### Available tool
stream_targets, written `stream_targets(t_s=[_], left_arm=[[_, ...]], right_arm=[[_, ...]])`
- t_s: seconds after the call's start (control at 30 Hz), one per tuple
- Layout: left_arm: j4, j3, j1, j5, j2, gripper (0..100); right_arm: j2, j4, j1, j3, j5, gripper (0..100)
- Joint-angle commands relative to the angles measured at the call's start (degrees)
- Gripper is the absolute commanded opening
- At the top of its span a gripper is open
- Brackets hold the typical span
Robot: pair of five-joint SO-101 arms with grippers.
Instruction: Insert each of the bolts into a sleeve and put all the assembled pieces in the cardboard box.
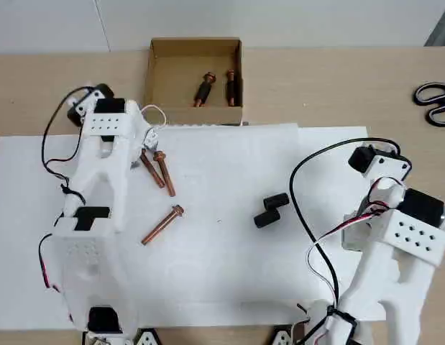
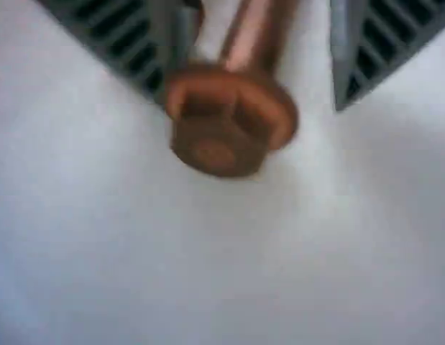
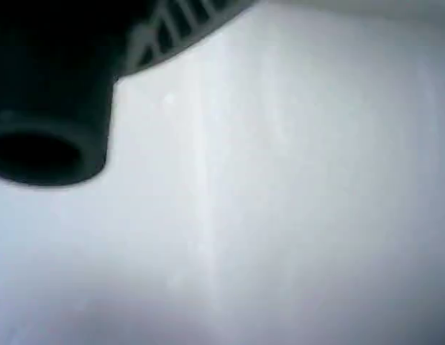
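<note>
while the high view gives the layout, the wrist views give the grips.

left wrist view: left gripper (image 2: 251, 100) straddles a copper bolt (image 2: 223, 122) lying on the white paper (image 2: 208, 273). its ribbed fingers (image 2: 114, 36) stand apart with a gap beside the shank, nothing clamped. the flanged hex head faces the camera and the shank runs away between the fingers.

high view: that gripper (image 1: 145, 153) sits at the box-side ends of a pair of bolts (image 1: 165, 175) lying side by side on a diagonal. cannot tell which of the two it straddles. a third bolt (image 1: 162, 224) lies apart, also diagonal, head toward two loose sleeves (image 1: 271, 210), black, touching, mid-sheet. the cardboard box (image 1: 154, 72) holds two assembled pieces (image 1: 205, 90).

right wrist view: right gripper (image 3: 100, 79) is closed on a black sleeve (image 3: 46, 147), pressed against one ribbed finger (image 3: 175, 25). its open bore faces the camera, raised off the paper.
</note>
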Motion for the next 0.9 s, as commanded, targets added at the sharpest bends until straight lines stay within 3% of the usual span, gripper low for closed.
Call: stream_targets(t_s=[0.0, 0.7, 0.87], left_arm=[[-0.09, -0.13, 0.26, -0.53, 1.14, 1], [7.74, -0.75, 0.26, -0.53, 2.37, 1], [17.05, -11.74, 0.26, -0.62, 0.44, 1]], right_arm=[[-1.27, -0.66, 0.13, -0.35, 0.44, 0.3], [-1.63, -0.48, 0.13, -0.35, 0.44, 0.3], [-1.71, -0.13, 0.04, -0.62, 0.44, 0.3]])
